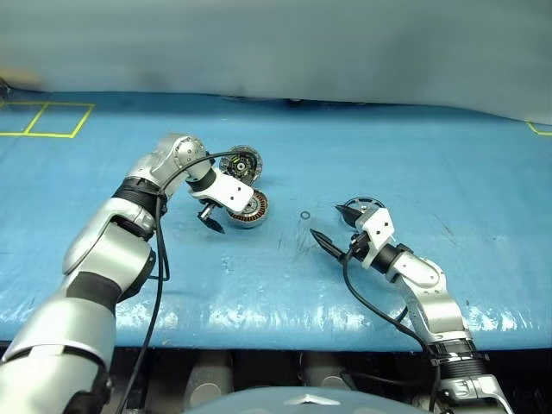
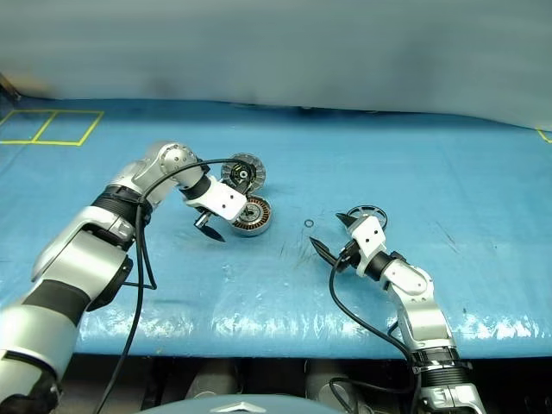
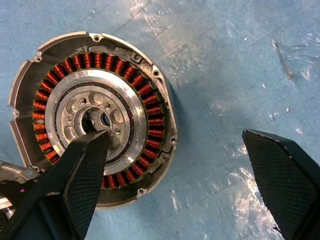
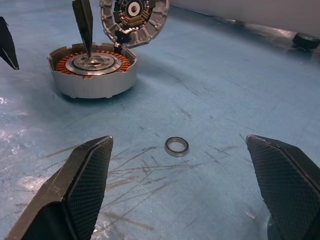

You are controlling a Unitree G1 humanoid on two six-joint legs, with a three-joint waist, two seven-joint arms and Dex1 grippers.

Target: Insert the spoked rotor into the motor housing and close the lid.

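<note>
Right wrist view: motor housing [image 4: 95, 75] lies flat on the blue bench [image 4: 225, 90], open face up, lid [image 4: 134, 20] raised behind. Left tool [image 1: 210, 219], wide, one fingertip over its hub. Small ring [image 4: 177, 146] lies nearer. Spoked rotor [image 1: 362, 209] sits behind the wide, empty right tool [image 1: 335, 231].

Left tool [image 3: 175, 165]: one finger [image 3: 82, 170] covers the near arc of the copper windings in the motor housing [image 3: 95, 117]. Lid [image 4: 134, 20] cut off by the frame edge in the right wrist view. Spoked rotor [image 1: 362, 207] sits behind the right tool [image 1: 332, 228], half covered; spokes visible.
</note>
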